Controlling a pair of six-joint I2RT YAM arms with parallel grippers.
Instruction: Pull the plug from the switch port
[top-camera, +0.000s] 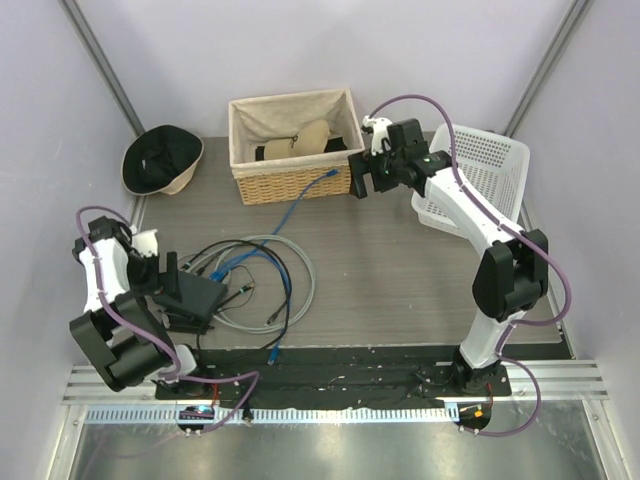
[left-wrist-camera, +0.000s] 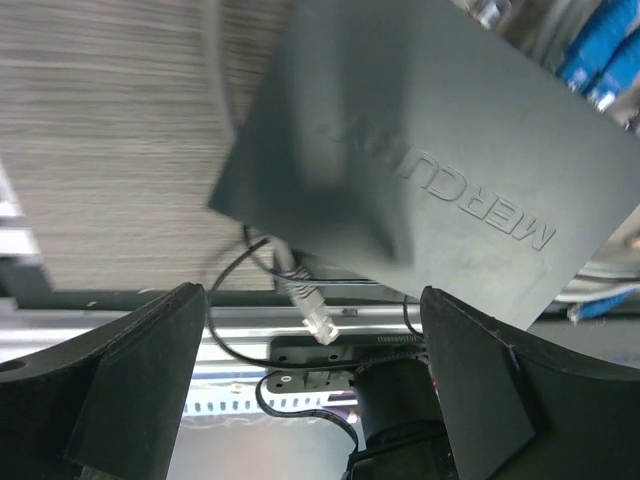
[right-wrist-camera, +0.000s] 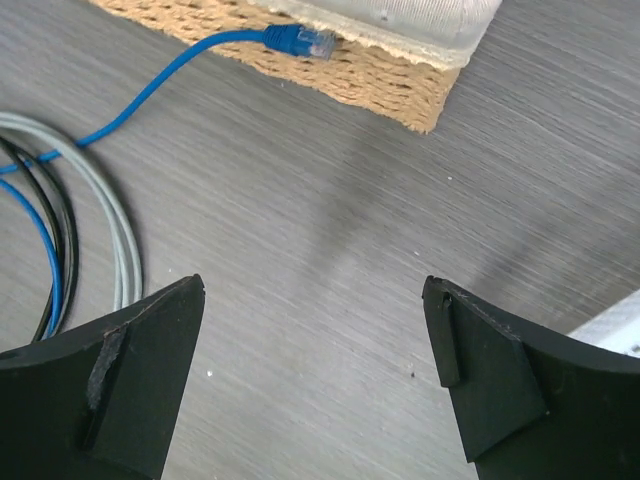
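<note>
The switch (top-camera: 203, 300) is a flat matte black box at the left, among a loop of cables. In the left wrist view it (left-wrist-camera: 430, 150) fills the upper right, lettered MERCURY. Blue plugs (left-wrist-camera: 600, 65) sit at its far edge, blurred. A loose grey cable end with a clear plug (left-wrist-camera: 320, 322) lies just below its near edge. My left gripper (top-camera: 165, 280) (left-wrist-camera: 312, 300) is open, jaws wide, right next to the box. My right gripper (top-camera: 358, 172) (right-wrist-camera: 315, 285) is open and empty over bare table by the wicker basket.
A wicker basket (top-camera: 290, 175) stands at the back, with a free blue plug (right-wrist-camera: 300, 40) against its base. A white plastic basket (top-camera: 485, 165) is at the back right and a hat (top-camera: 160, 160) at the back left. Grey, blue and black cables (top-camera: 285, 285) coil mid-left.
</note>
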